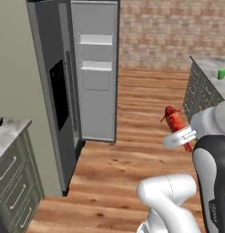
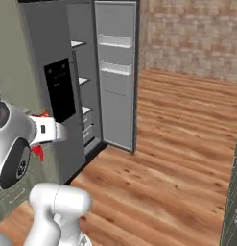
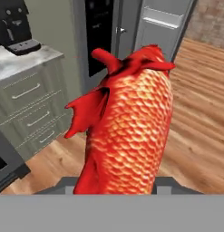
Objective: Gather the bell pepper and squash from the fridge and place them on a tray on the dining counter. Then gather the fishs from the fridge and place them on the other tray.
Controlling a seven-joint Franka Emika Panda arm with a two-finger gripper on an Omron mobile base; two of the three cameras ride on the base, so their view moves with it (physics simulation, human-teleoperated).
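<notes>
A white robot arm carries a reddish-orange fish (image 3: 127, 122) away from the open fridge (image 1: 63, 91) in a rendered kitchen. The pincer (image 1: 180, 136) is closed on the fish, which stands up out of it, scaly body and red fins rising before the hand camera. In the left base view the fish (image 1: 176, 120) hangs in the air above the wooden floor (image 1: 132, 150), clear of the fridge and near the corner of the dining surface (image 1: 202, 86) at right, where a small green object (image 1: 222, 73) sits on the marble top. In the right base view the arm hides most of the fish, only red fin tips (image 2: 39, 150) showing beside the wrist. The fridge's right door (image 2: 117, 77) stands swung wide, its inner racks facing the room, shelves visible inside; the left door with the black dispenser panel (image 2: 60, 91) is shut. A marble worktop with pale green drawers (image 3: 31, 108) stands beside the fridge, a black coffee machine (image 3: 16, 22) on it. A brick wall (image 1: 168, 32) closes the room behind.
</notes>
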